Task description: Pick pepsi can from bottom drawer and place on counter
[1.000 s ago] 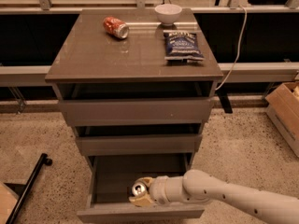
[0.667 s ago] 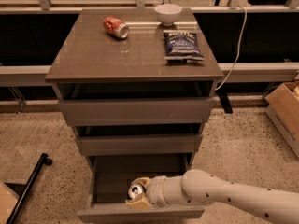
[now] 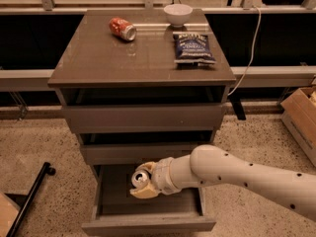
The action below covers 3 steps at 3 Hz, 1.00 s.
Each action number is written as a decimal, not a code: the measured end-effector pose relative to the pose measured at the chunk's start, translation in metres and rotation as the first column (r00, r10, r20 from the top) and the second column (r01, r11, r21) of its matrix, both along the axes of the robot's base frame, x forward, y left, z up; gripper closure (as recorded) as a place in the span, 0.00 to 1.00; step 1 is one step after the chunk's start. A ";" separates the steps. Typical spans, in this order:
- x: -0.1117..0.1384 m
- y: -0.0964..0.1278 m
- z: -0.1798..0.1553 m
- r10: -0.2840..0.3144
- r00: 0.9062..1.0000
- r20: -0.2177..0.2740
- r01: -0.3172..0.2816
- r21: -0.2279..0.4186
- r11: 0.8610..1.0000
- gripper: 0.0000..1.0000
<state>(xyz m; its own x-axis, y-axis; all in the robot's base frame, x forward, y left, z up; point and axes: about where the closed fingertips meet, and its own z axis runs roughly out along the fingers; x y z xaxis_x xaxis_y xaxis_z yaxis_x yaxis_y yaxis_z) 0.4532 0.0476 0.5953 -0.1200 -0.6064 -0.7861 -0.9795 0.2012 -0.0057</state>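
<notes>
Well left of the jaws, down on the speckled floor [image 3: 44, 137]: black pole [image 3: 28, 197] lying at a slant, with a cardboard corner [image 3: 5, 217] at the frame edge.

Above and left of the jaws, noted on the counter [image 3: 98, 65]: red-orange can [image 3: 122, 28] on its side, well apart from the drawer contents.

At the jaws themselves: gripper [image 3: 142, 182] above the open bottom drawer [image 3: 148, 226], over the left half of its dark floor. Jaws closed on the pepsi can [image 3: 139, 177], one beige finger above it and one below. Can tilted, silver top and pull tab facing up and left. Not touching the drawer floor.

Directly above the jaws: two shallower drawers [image 3: 143, 117], stacked between jaws and counter.

High above and just right of the jaws, at the counter's back edge: white bowl [image 3: 177, 14], upright. Right of that, nearer the front: dark blue snack bag [image 3: 193, 47], lying flat.

Right of the jaws: white arm [image 3: 237, 174] running off toward the lower right corner, crossing the drawer's right side.

Further right: white cable [image 3: 253, 48] hanging past the counter edge, and cardboard box [image 3: 302, 120] on the floor at far right.
</notes>
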 end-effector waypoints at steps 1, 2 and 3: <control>0.000 0.000 0.000 0.001 1.000 0.000 -0.001 -0.001 1.000 1.00; -0.001 -0.015 0.013 -0.023 1.000 0.016 0.022 0.051 0.998 1.00; 0.001 -0.034 0.037 0.009 0.999 0.039 -0.014 0.140 0.990 1.00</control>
<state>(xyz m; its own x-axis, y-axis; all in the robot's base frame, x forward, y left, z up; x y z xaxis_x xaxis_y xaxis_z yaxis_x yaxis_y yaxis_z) 0.4546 0.0133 0.6324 -0.0821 -0.4909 -0.8673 -0.9814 0.1913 -0.0153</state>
